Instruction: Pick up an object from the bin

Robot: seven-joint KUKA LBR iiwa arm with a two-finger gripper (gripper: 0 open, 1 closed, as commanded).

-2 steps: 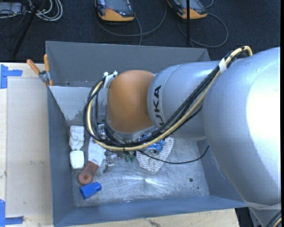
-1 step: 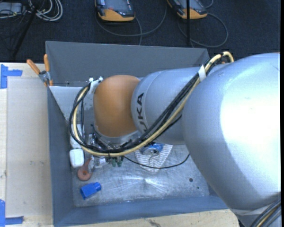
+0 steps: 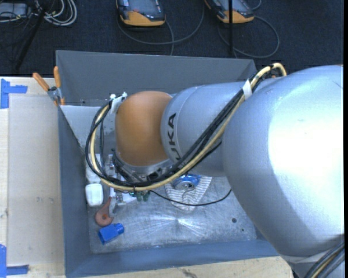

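Gripper (image 3: pixel 116 199) sits low by the bin's (image 3: pixel 162 74) left wall, its state I cannot tell; I would centre it over the brown hooked piece (image 3: pixel 104 216), clear of the white block (image 3: pixel 94 194) and blue block (image 3: pixel 111 232), before closing.

Hand (image 3: pixel 119 198) mostly under orange cover (image 3: pixel 140 126)

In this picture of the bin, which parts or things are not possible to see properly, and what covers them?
Camera view:
1. Bin floor's middle: under the orange wrist cover.
2. Blue thing on the clear packet: top cut off by the arm.
3. Bin's right side: behind the arm.
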